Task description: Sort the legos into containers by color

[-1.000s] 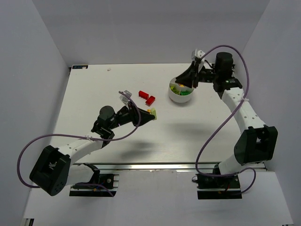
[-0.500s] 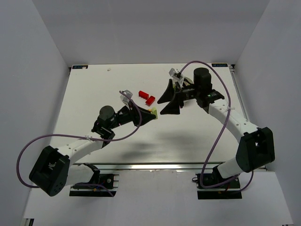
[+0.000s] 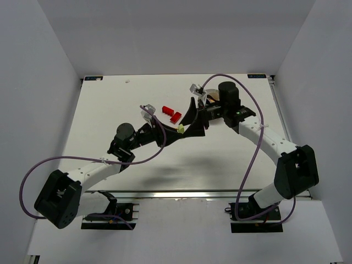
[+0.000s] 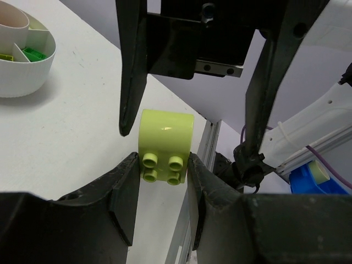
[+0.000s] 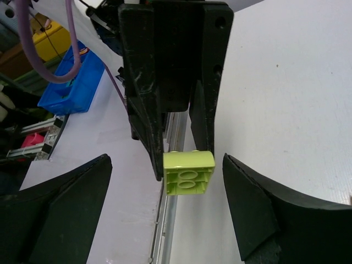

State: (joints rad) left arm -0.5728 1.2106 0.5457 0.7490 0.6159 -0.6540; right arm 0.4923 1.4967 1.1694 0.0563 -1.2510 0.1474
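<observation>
Lime-green lego (image 4: 165, 135), white dish (image 4: 28, 70)

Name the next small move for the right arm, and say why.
Probably close the right end effector on the yellow-green brick. Its jaws stand wide open on either side of the brick, which the left end effector holds pinched at its studded end. This looks like a handover, and the free end of the brick already sits between the right fingers.

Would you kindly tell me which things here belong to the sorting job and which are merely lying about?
Job: yellow-green brick in the left end effector; open right end effector around it; two red bricks; white dish holding green bricks.
Lying about: blue bin; purple cables.
</observation>
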